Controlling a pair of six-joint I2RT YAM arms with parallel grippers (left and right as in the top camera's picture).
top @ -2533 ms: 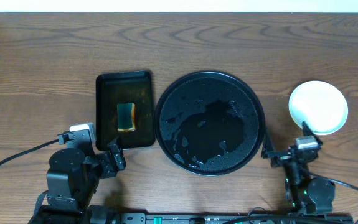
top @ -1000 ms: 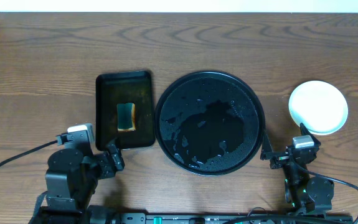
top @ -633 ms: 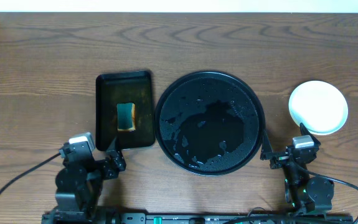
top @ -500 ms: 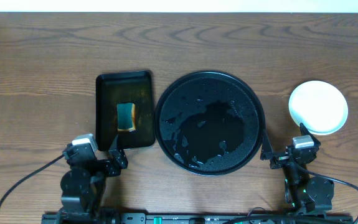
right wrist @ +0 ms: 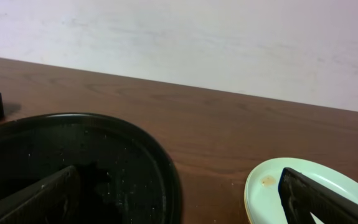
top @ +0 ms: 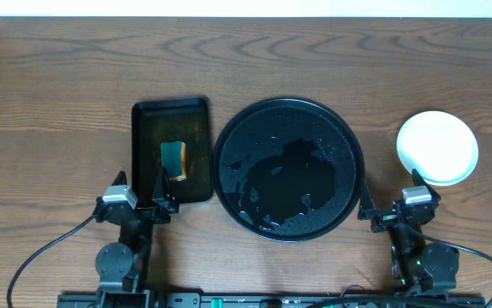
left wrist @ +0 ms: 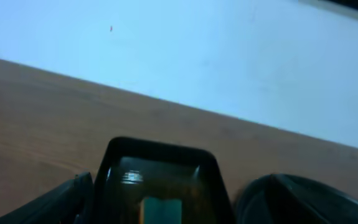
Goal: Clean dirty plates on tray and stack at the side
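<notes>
One plate sits on the worktop (top: 57, 85) at three o'clock from the round black tray (top: 314, 128), apart from its rim. Left claw (top: 140, 195) hangs at eight o'clock, jaws apart, just beside the small rectangular tray (top: 171, 111) holding a sponge (top: 174, 161); right claw (top: 391, 205) hangs at four o'clock, jaws apart too, both gripping nothing

One plate right of tray (top: 288, 168), rectangular tray (top: 170, 120) left

Small rect. black tray (top: 170, 124) w/ green-yellow sponge (top: 174, 161) inside, on wood table (top: 57, 85).
</notes>
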